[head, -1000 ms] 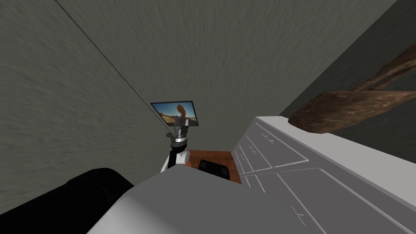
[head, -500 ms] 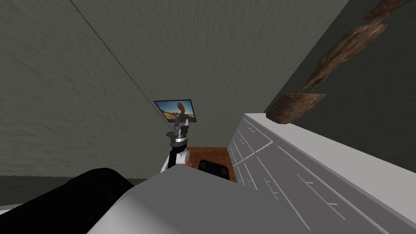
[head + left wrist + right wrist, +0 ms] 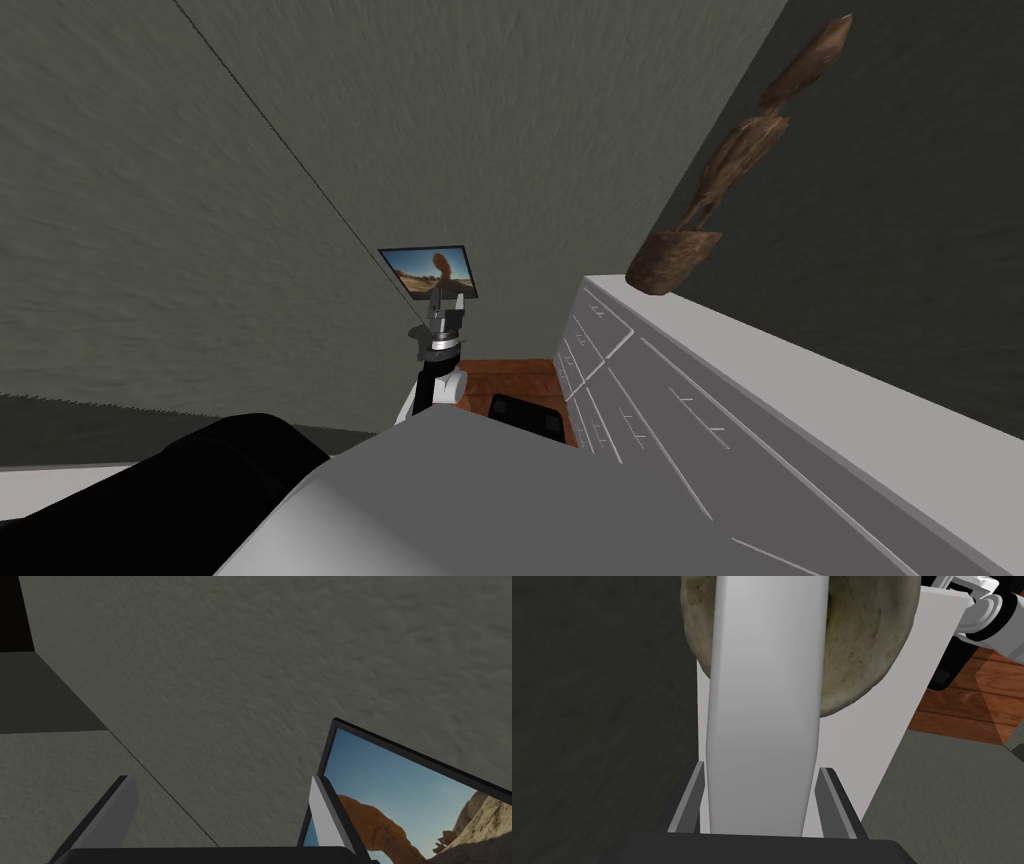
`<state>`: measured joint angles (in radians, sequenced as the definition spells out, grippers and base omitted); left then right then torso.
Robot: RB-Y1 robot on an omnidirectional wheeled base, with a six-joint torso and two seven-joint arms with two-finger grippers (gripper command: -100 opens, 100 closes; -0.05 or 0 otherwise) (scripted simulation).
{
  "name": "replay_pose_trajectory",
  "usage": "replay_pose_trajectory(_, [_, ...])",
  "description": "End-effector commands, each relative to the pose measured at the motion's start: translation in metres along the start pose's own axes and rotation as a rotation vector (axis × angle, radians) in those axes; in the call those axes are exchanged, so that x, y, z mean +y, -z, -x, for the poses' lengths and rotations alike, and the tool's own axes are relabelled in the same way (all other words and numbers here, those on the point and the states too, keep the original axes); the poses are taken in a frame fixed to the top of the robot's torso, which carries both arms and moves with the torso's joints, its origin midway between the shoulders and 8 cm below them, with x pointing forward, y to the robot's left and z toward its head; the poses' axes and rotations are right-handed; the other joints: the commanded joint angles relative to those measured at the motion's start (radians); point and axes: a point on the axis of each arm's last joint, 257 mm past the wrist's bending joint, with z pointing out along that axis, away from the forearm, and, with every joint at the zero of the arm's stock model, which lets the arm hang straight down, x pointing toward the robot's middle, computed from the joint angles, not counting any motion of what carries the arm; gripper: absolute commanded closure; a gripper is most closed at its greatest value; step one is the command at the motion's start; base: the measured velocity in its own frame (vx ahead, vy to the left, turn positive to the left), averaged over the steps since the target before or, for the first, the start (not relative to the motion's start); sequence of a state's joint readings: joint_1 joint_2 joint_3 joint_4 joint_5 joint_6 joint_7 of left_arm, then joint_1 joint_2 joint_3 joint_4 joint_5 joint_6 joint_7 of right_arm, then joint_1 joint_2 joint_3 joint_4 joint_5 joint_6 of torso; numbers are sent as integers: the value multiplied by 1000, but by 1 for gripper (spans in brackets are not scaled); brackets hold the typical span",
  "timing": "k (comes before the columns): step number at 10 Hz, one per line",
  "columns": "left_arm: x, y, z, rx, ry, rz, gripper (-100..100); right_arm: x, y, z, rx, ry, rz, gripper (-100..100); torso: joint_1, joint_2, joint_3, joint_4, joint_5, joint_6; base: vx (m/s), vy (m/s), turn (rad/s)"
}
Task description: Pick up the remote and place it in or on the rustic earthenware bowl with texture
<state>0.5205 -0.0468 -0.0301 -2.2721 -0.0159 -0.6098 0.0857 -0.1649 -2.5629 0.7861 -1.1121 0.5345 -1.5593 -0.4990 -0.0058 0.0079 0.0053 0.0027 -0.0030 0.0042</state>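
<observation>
A long, plain light grey remote (image 3: pixel 764 701) stands between the fingers of my right gripper (image 3: pixel 762 771), which is shut on its sides. Its far end reaches over a rough brown-olive bowl (image 3: pixel 862 641) that rests on a white top (image 3: pixel 917 651). The remote hides the middle of the bowl. I cannot tell whether the remote touches the bowl. My left gripper (image 3: pixel 222 786) is open with nothing in it, raised in front of the wall (image 3: pixel 444 303).
A white cabinet with drawers (image 3: pixel 700 400) runs along my right. A brown wooden sculpture (image 3: pixel 700 220) stands on its far end. A framed desert picture (image 3: pixel 430 270) hangs on the grey wall ahead. Reddish wood floor (image 3: pixel 510 378) lies below.
My head view has swung, so the cabinet and the wooden sculpture now sit further left and more upright in the picture. The left arm has kept its pose.
</observation>
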Motion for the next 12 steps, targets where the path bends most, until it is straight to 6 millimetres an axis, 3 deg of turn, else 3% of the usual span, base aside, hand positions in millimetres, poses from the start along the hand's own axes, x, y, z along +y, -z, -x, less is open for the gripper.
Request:
replay_pose_trajectory(1, [0, 0, 0, 0, 0, 0, 0, 9, 0, -4, 13, -2, 34, 100, 0, 0, 0, 0, 0, 0, -46, -74, -63])
replay_pose_trajectory(5, [0, 0, 0, 0, 0, 0, 0, 26, 1, -13, 40, -7, 104, 100, 6, -5, -3, -1, 2, -1, -2, -33, -56])
replay_pose_trajectory(7, [0, 0, 0, 0, 0, 0, 0, 25, 1, -13, 40, -7, 103, 100, 7, -6, -4, -2, 3, -1, 6, -12, -19])
replay_pose_trajectory(8, [0, 0, 0, 0, 0, 0, 0, 26, 1, -14, 43, -8, 108, -100, 8, -6, -4, -2, 3, -2, 0, 0, 0])
replay_pose_trajectory(12, [0, 0, 0, 0, 0, 0, 0, 26, 1, -14, 42, -8, 108, -100, 9, -7, -4, -2, 4, -2, 0, 0, 0])
